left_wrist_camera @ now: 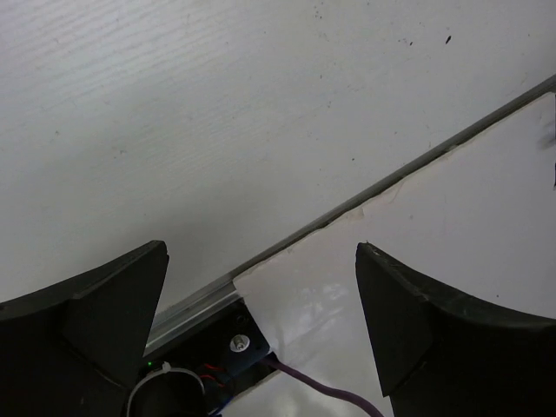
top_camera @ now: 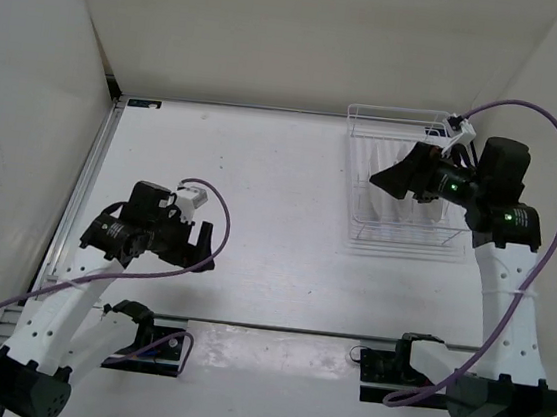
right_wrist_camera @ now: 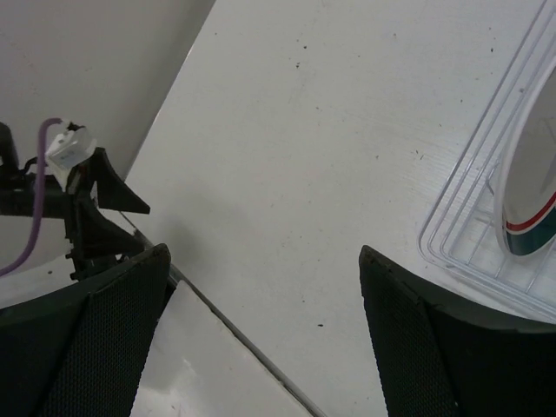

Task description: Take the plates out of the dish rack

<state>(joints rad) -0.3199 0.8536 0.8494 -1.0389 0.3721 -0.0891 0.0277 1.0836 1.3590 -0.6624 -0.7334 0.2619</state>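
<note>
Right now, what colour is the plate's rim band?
Dark green with a thin red line, on the white plate; right wrist view shows it best.

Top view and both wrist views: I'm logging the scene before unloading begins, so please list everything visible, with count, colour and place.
dish rack: one, white wire, far right of the table
plates: at least three seen, white, one with red and green bands, standing in the rack; any others cannot be told
table: one, white, under everything
walls: white, around the table
cables: two, purple, one looping off each arm
arms: two, white and black, bases at the near edge
left tool: open, black, above the near-left table
right tool: open, black, over the rack
</note>
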